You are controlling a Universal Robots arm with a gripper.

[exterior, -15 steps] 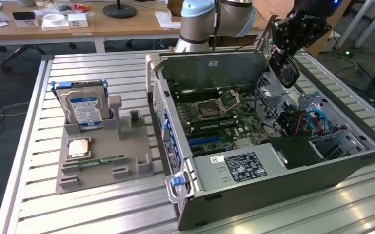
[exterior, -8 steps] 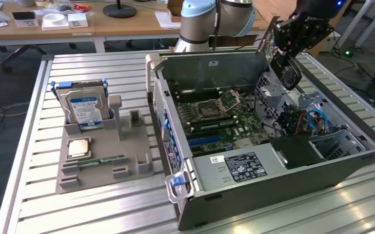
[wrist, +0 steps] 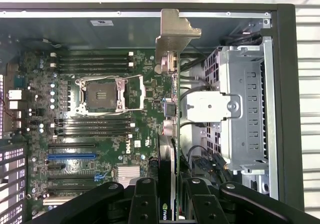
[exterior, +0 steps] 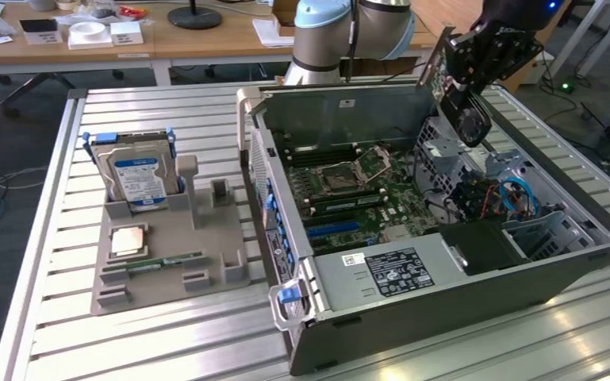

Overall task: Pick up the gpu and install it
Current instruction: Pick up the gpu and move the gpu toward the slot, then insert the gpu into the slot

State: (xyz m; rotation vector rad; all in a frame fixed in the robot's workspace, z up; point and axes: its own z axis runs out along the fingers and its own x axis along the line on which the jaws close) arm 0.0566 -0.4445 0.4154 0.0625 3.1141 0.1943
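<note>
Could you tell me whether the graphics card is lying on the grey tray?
No, the tool grips the card above the open case.

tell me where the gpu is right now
The gpu is clamped in the gripper, hanging over the open computer case at the exterior view's upper right, above the motherboard edge beside the metal drive cage.

The exterior camera stands off the slatted aluminium table [exterior: 178, 341], raised above it. It looks down at an angle from a middling distance and takes in the whole open dark-grey metal computer case [exterior: 474, 294], the grey plastic parts holder [exterior: 178, 230] to the exterior view's left of it, and the wooden desks [exterior: 209, 44] behind. The wrist camera faces straight down into the case from close by, sighting along the gpu [wrist: 172, 124], a thin green circuit card seen edge-on. Both views share the green motherboard [exterior: 368, 198] and its square silver processor socket [wrist: 102, 95].
</note>
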